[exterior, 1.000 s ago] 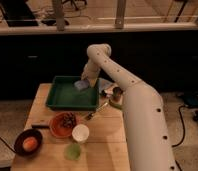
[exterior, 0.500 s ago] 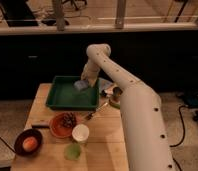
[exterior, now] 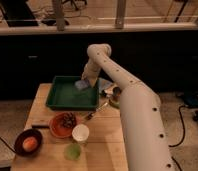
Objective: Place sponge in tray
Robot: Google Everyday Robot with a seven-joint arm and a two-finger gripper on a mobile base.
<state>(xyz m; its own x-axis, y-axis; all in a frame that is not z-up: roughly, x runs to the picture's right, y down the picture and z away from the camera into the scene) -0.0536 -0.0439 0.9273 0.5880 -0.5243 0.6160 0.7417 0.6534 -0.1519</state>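
Arm barely shifted; tool (exterior: 87, 80) stays clamped on sponge (exterior: 81, 85) above tray (exterior: 62, 96) rear corner

The gripper (exterior: 86, 80), clamped on the sponge (exterior: 81, 85), shifts only slightly at the same height above the far right part of the tray (exterior: 72, 106).

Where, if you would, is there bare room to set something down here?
Bare: the tray floor left of the gripper, which holds the sponge over its right rear, and the table strip left of the tray. Crowded: front left, around plate, cup, bowl.
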